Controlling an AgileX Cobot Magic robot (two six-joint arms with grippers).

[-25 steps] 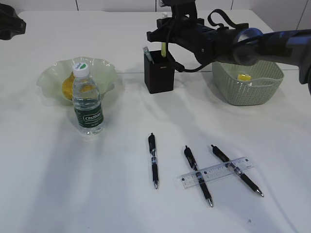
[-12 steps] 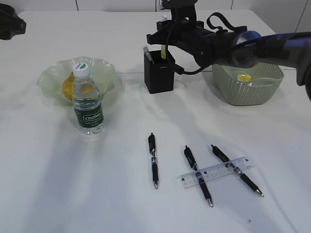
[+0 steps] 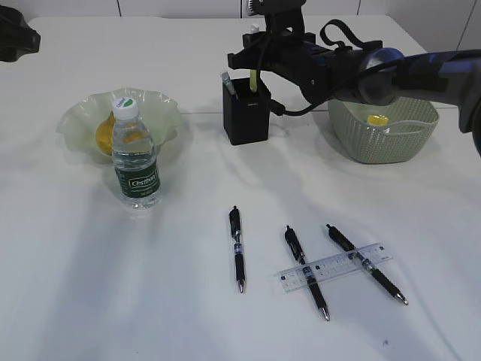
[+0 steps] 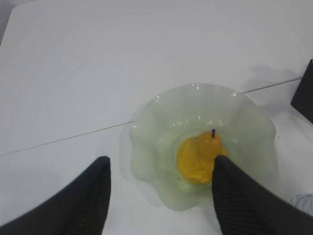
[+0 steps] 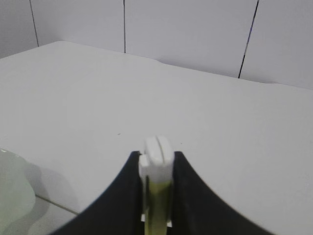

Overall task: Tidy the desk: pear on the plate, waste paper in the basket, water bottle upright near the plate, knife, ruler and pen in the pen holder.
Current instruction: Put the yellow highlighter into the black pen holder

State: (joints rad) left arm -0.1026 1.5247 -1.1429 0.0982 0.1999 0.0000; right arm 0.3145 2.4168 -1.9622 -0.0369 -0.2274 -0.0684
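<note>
1. Yellow-and-white, the knife (image 3: pixel 255 75) is pinched upright in the right tool (image 3: pixel 257 53), its long axis vertical, lower end already inside the black pen holder (image 3: pixel 246 110) directly beneath, near the worktop's far edge.
2. The right wrist view shows the jaws clamped on the knife's white top (image 5: pixel 156 155).
3. Judged next: let go straight down; no sideways shift needed.
4. The left tool (image 4: pixel 161 191) hangs spread wide and empty to the left of the pear (image 4: pixel 198 157) on the plate (image 4: pixel 146 127), toward the worktop's left edge, well apart from the holder.
</note>
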